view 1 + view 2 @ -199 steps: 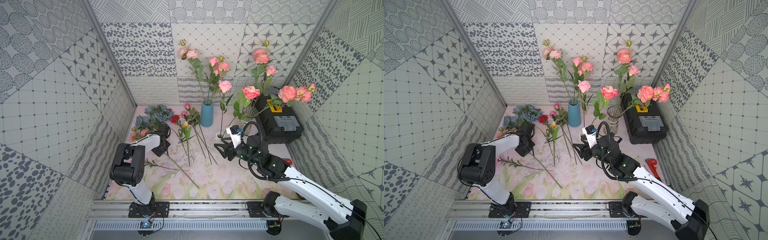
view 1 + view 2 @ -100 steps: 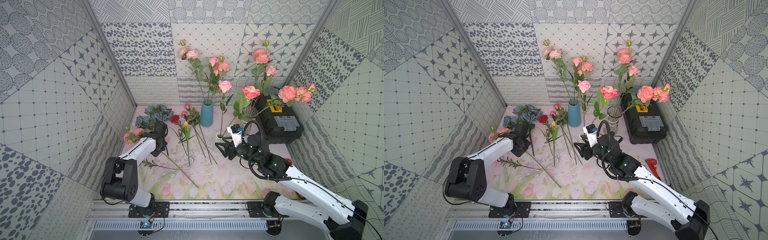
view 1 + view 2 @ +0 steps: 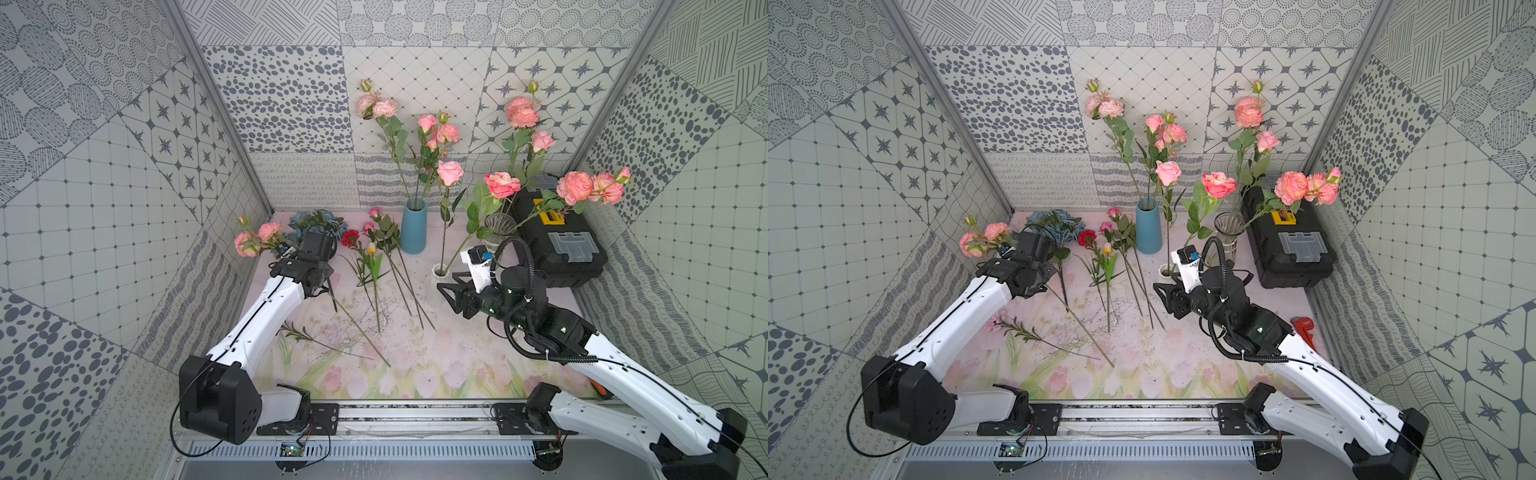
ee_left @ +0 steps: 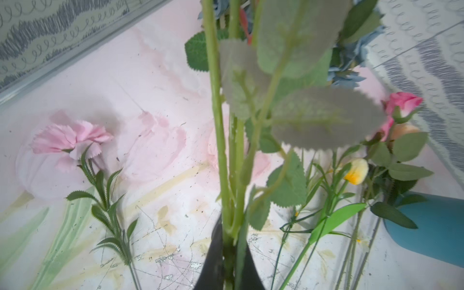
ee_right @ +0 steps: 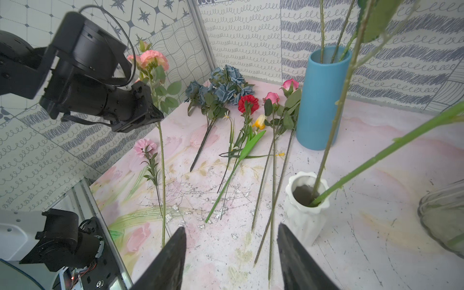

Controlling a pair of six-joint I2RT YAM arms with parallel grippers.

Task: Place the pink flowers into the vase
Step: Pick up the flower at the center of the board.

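My left gripper [image 3: 321, 283] is shut on the green stem of one of the pink flowers [image 3: 257, 240], its blooms raised near the left wall. The wrist view shows the stem [image 4: 221, 155] clamped between the gripper [image 4: 229, 251]. The stem's long lower end [image 3: 365, 340] slants down to the mat. Two more pink flowers [image 3: 376, 214] lie beside the blue vase [image 3: 413, 226]. Other pink flowers stand in the blue vase, the small white vase [image 3: 439, 272] and the glass vase [image 3: 498, 226]. My right gripper [image 3: 446, 289] hangs open and empty beside the white vase [image 5: 305, 208].
On the mat lie dusty blue flowers [image 3: 320, 220], a red carnation [image 3: 351, 237], a yellow tulip [image 3: 371, 248] and a pale pink carnation sprig [image 5: 145, 147]. A black toolbox [image 3: 557, 245] fills the back right corner. A red wrench [image 3: 1304, 326] lies by the right wall.
My left arm has risen and stretched out, lifting the pink flower's blooms off the mat toward the left wall. The right arm has stayed put.
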